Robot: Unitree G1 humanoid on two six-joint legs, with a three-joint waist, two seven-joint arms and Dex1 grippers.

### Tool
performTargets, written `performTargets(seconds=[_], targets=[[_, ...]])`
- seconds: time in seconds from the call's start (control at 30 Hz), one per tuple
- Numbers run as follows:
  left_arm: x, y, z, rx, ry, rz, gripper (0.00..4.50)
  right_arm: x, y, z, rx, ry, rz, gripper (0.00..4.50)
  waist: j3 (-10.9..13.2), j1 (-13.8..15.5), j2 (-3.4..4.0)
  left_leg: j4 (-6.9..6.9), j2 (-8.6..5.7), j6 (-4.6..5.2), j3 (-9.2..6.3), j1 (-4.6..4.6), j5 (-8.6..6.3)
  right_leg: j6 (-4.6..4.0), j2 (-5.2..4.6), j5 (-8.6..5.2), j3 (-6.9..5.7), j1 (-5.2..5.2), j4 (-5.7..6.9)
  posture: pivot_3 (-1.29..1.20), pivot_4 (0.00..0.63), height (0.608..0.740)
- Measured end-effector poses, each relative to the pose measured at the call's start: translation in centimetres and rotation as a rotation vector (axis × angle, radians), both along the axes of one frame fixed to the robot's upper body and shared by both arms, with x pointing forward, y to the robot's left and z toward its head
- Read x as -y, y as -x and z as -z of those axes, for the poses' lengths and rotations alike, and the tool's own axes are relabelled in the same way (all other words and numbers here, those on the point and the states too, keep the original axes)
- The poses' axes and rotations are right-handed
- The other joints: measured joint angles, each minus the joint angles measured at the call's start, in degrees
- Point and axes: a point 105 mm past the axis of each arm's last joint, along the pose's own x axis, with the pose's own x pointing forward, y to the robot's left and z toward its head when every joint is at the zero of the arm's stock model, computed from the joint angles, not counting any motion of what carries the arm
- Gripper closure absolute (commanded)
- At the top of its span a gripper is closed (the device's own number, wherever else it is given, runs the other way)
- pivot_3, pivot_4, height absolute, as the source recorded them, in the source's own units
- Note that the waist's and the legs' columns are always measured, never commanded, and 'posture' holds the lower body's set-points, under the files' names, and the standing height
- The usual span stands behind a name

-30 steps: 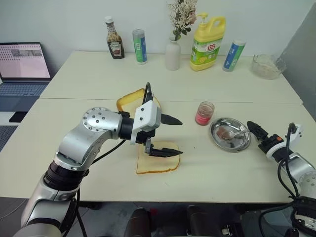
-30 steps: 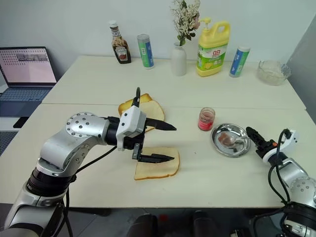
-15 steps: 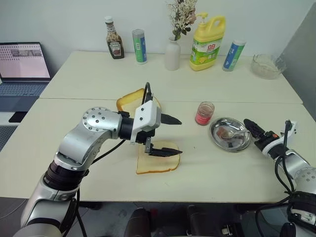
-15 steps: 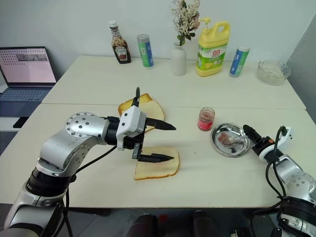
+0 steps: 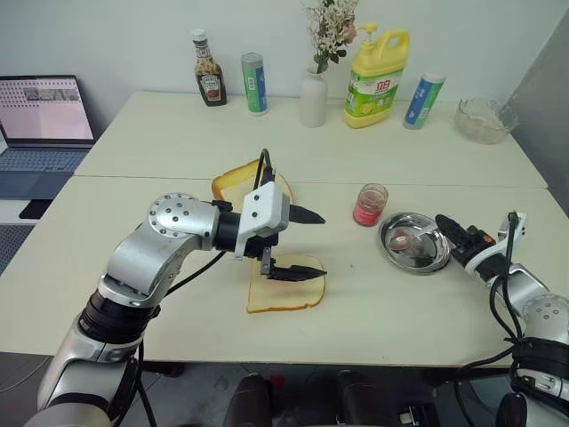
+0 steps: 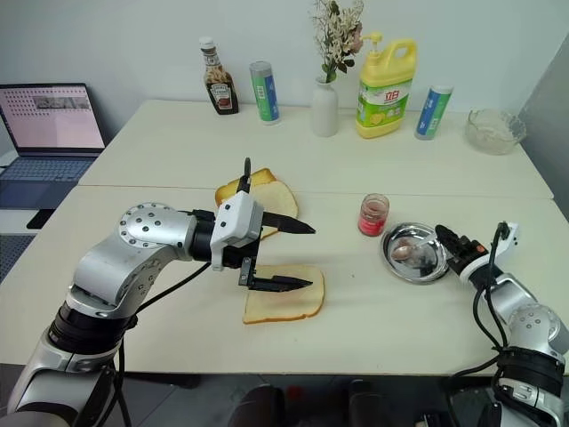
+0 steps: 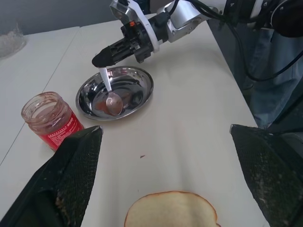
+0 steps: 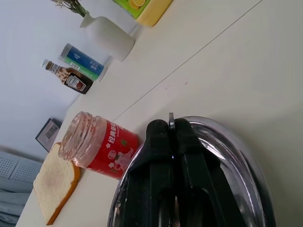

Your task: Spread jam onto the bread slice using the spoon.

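Right gripper (image 7: 102, 59) clamped on spoon (image 7: 111, 94) handle over steel dish (image 7: 142, 90), jam jar (image 7: 47, 120) beside; left gripper (image 5: 307, 245) wide, empty, above bread slice (image 5: 284, 294).

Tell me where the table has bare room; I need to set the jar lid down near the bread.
Bare table lies between the bread slice and the steel dish, in front of the jam jar. The near left corner is free too. It is crowded around the dish, where the right gripper holds the spoon.

Silver jointed arms with screw-dotted shoulder housings, white wrist blocks, black cables, 2-fingered black claws.
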Motion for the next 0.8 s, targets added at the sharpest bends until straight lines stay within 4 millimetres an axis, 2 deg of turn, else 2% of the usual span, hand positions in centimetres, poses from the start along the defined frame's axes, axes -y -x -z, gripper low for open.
performTargets(seconds=[0.13,0.37,0.5,0.67,0.8], targets=[[0.0,-0.1,0.2,-0.009,0.008,-0.014,0.00,0.1,0.8,-0.4,0.008,0.002,0.000,4.44,0.0,0.0,0.03,-0.01,0.00,0.00,-0.01,-0.01,0.00,0.00,0.00,0.00,0.00,-0.01,0.00,0.00,0.150,0.740],[-0.4,-0.9,0.0,-0.024,0.061,-0.105,0.00,-1.1,2.9,-4.2,0.104,0.147,-0.043,4.44,0.0,0.0,0.08,-0.02,0.01,0.00,-0.04,-0.01,0.00,0.02,0.01,-0.01,-0.02,-0.02,0.01,0.00,0.150,0.740],[-1.0,-1.8,-0.4,-0.024,0.116,-0.199,0.00,-1.9,4.0,-6.9,0.182,0.249,-0.049,4.44,0.0,-0.1,0.08,0.00,0.01,0.00,-0.03,-0.01,0.00,0.02,0.00,-0.01,-0.01,-0.02,0.01,0.00,0.150,0.740],[-1.8,-2.5,0.3,-0.012,0.115,-0.288,0.00,-2.5,4.6,-9.8,0.264,0.343,-0.021,4.44,0.0,0.0,0.08,0.00,0.00,0.00,-0.02,-0.01,0.00,0.02,0.00,-0.01,0.00,-0.02,0.01,0.00,0.150,0.740],[-1.8,-3.9,0.6,0.005,0.134,-0.372,0.00,-4.8,3.9,-13.5,0.390,0.413,-0.053,4.44,0.0,-0.1,0.08,0.01,0.00,0.03,-0.02,-0.01,0.02,0.02,0.00,-0.01,-0.01,-0.02,0.02,0.00,0.150,0.740]])
